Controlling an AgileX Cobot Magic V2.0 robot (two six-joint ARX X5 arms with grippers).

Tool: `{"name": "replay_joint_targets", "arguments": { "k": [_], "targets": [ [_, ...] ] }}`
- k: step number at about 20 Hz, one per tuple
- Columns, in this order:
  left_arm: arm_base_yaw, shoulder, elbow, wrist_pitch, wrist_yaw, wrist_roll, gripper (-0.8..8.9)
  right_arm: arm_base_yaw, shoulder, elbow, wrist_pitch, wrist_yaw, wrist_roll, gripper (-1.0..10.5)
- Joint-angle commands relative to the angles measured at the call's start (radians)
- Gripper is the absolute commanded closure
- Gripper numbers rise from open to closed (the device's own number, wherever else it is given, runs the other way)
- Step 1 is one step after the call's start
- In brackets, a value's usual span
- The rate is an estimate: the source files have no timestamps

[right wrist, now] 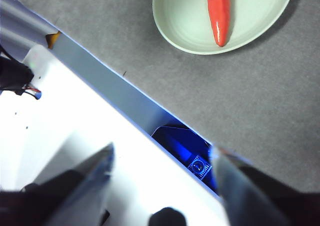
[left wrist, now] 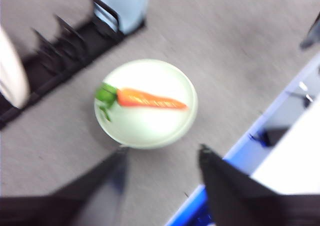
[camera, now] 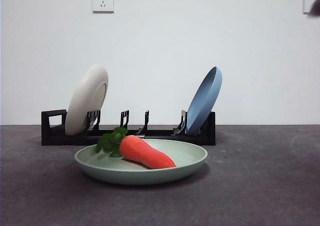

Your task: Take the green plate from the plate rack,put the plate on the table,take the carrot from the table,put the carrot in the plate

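Note:
The green plate (camera: 141,162) lies flat on the dark grey table (camera: 260,186), in front of the black plate rack (camera: 127,131). The carrot (camera: 145,152) lies in the plate, its green leaves toward the rack's handle end. The left wrist view shows the plate (left wrist: 146,121) with the carrot (left wrist: 150,99) in it; my left gripper (left wrist: 161,156) is open and empty, raised well above and back from the plate. The right wrist view shows part of the plate (right wrist: 190,21) and the carrot's tip (right wrist: 220,16); my right gripper (right wrist: 162,153) is open and empty, over the table's front edge.
A cream-white plate (camera: 87,99) stands in the rack near its handle end, a blue plate (camera: 204,100) leans at the other end. A black arm tip (camera: 315,6) shows at the top right corner. A white and blue structure (right wrist: 75,121) borders the table's front.

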Motion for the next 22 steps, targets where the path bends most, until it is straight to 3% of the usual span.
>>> {"name": "replay_joint_targets", "arguments": {
  "k": [1,22],
  "targets": [
    [-0.003,-0.001,-0.004,-0.004,0.006,0.007,8.2,0.003,-0.023,-0.004,0.003,0.0,-0.005,9.6],
    [-0.003,0.0,-0.004,-0.003,-0.002,0.007,8.17,0.002,-0.039,-0.004,0.006,0.004,0.003,9.5]
  ]
}}
